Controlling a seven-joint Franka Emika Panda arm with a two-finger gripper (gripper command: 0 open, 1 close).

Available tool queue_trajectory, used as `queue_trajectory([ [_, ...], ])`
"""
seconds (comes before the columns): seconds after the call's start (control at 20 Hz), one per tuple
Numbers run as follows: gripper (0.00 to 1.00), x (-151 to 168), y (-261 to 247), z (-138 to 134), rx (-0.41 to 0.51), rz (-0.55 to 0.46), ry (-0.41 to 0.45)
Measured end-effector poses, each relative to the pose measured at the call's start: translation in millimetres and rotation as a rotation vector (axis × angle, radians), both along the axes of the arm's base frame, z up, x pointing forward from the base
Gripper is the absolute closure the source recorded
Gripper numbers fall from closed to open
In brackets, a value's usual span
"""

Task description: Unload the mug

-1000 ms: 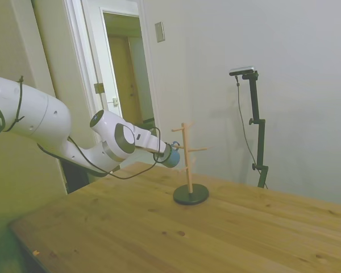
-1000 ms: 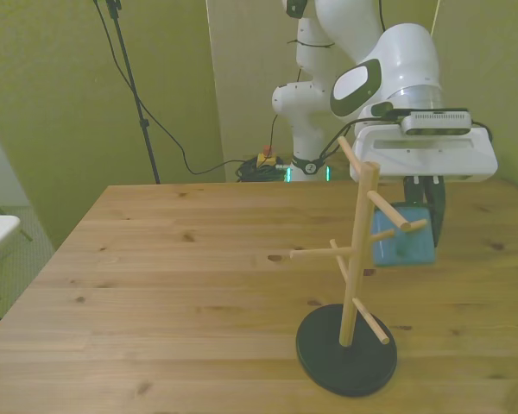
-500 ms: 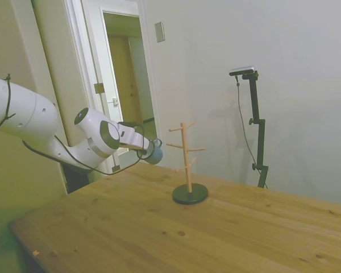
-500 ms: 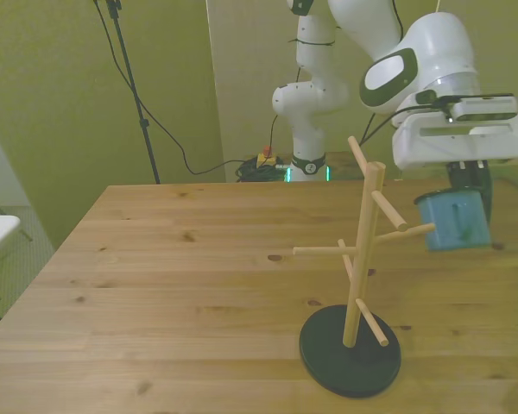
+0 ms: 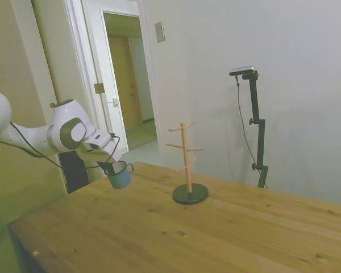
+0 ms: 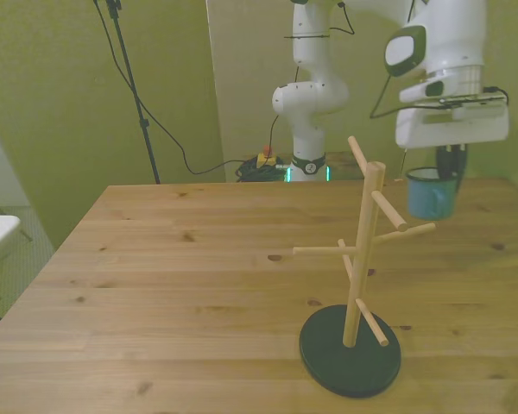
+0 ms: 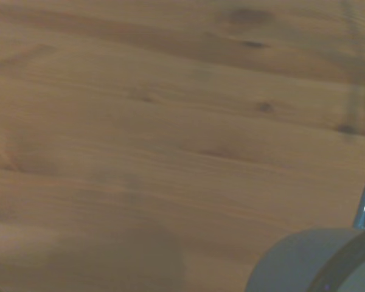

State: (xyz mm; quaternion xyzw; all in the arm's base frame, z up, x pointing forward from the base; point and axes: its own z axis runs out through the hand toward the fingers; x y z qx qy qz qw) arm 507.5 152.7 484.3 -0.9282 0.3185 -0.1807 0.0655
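Note:
The light-blue mug [image 5: 120, 176] hangs upright in the air over the table's left end in the side view, well clear of the wooden peg stand [image 5: 187, 164]. My gripper [image 5: 111, 167] is shut on the mug's rim from above. In the front view the mug [image 6: 430, 196] sits at the front view's right, behind and beside the peg stand [image 6: 360, 259], under the gripper [image 6: 449, 172]. The wrist view shows a blurred piece of the mug [image 7: 316, 260] above bare wood.
The peg stand's black round base [image 6: 350, 351] rests near the table's front edge in the front view, and its pegs are bare. The wooden table [image 5: 216, 233] stretches wide to the right in the side view. An open doorway [image 5: 128, 85] lies behind the arm.
The mug has come off the peg stand and travelled away from it with the gripper, left in the side view, and turned from tilted sideways to upright.

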Motion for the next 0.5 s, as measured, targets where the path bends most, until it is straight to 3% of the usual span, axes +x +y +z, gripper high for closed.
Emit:
queue_trajectory([
  [0.15,1.0,-6,-67,6,-0.04,-0.064,0.055],
  [0.5,1.0,-14,-186,-29,-0.131,-0.187,0.118],
])
